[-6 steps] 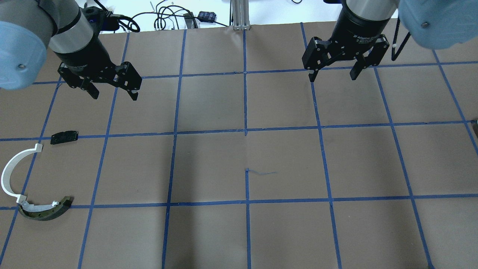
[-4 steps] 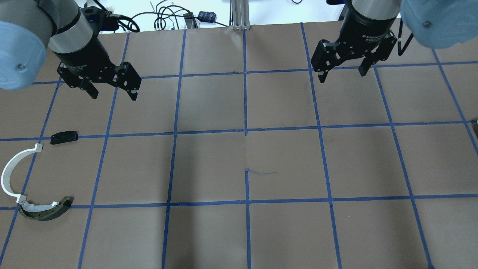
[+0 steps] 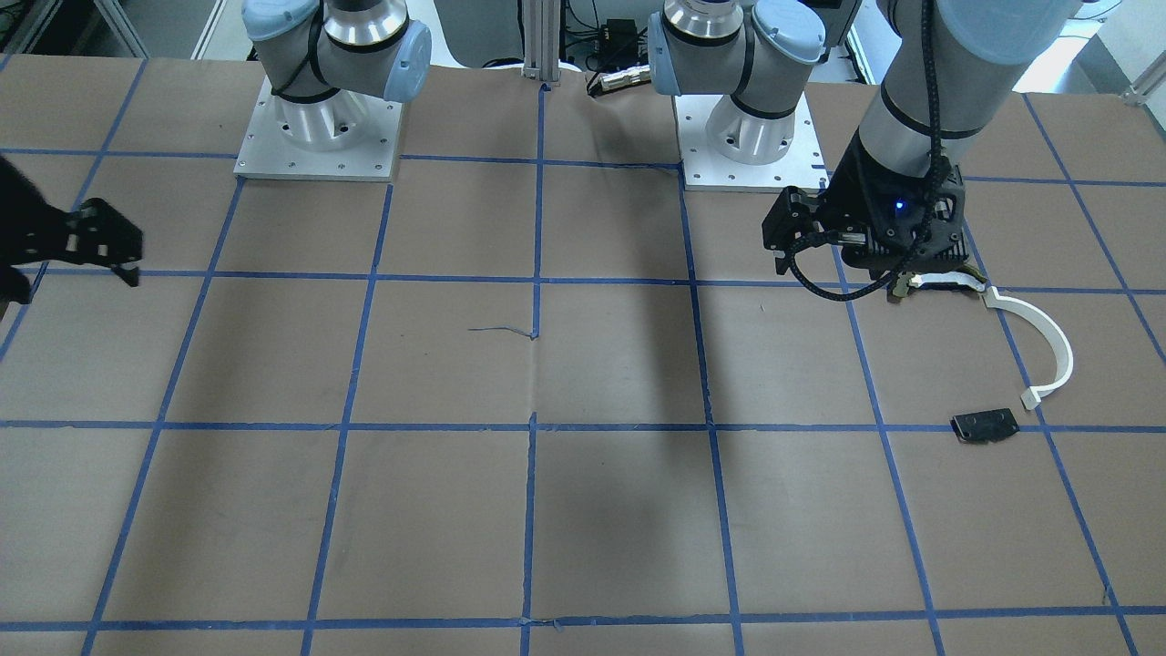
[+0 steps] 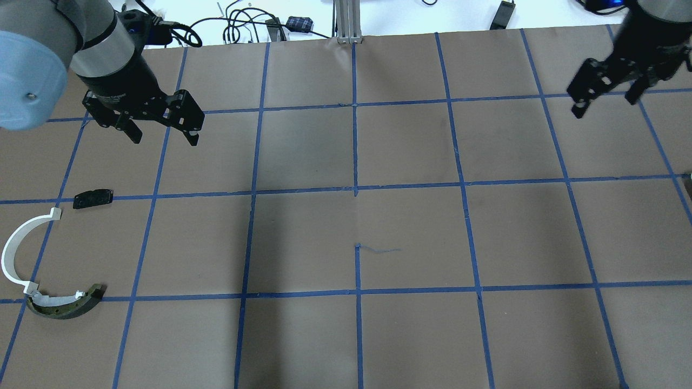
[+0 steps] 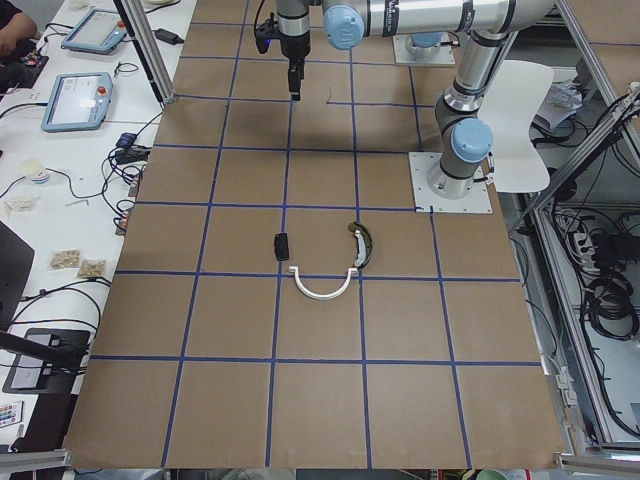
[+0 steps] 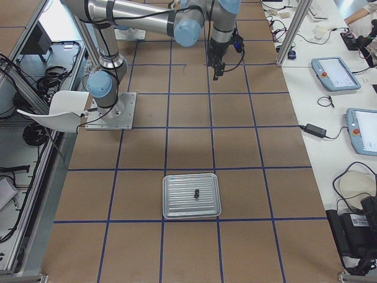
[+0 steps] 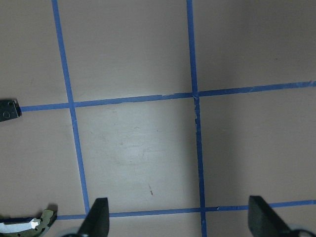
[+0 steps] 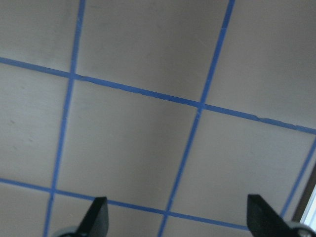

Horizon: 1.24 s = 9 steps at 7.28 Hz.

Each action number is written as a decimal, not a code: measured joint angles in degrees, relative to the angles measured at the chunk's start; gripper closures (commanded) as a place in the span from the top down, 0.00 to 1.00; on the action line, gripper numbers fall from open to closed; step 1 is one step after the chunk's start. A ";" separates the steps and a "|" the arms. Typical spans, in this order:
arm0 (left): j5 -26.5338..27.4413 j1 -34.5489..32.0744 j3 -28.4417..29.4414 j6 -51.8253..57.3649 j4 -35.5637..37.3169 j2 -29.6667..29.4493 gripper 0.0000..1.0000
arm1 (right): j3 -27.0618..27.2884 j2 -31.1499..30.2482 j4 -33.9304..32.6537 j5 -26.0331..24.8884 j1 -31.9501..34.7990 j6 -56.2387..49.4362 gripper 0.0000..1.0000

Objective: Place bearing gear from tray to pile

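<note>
The pile lies at the table's left in the overhead view: a white curved arc point(image 4: 16, 251), a dark-and-cream curved piece point(image 4: 65, 305) and a small black plate point(image 4: 93, 198). The tray point(image 6: 177, 206) shows whole only in the exterior right view, with the small dark bearing gear point(image 6: 196, 192) lying in it. My left gripper point(image 4: 164, 138) hangs open and empty above the table, beyond the pile. Its wrist view shows open fingertips point(image 7: 96, 219) over grid paper, with parts of the pile at the left. My right gripper point(image 4: 604, 106) is open and empty near the far right. Its wrist view shows grid paper and the tray's edge.
Brown paper with a blue tape grid covers the table point(image 4: 357, 227). Cables point(image 4: 243, 24) and a metal post point(image 4: 348, 21) stand past the far edge. The two arm bases point(image 3: 319, 128) sit at the robot's side.
My right gripper has swung to the right toward the table's right edge, still open. My left gripper and the pile have not moved.
</note>
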 measured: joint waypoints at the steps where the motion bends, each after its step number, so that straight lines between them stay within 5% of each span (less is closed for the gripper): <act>1: -0.02 0.00 0.01 0.00 0.00 0.01 1.00 | 1.95 1.39 -4.26 -0.08 -8.37 -13.85 1.00; 4: -0.02 0.03 0.00 0.00 -0.01 0.01 1.00 | 4.56 12.82 -24.23 -0.12 -24.06 -47.78 1.00; 7: -0.05 0.00 -0.03 0.08 0.00 -0.03 1.00 | 4.79 21.78 -32.03 0.17 -30.80 -70.84 0.99; 9: -0.06 0.00 -0.03 0.11 -0.04 -0.05 1.00 | 5.35 24.51 -34.14 1.53 -34.06 -81.30 0.81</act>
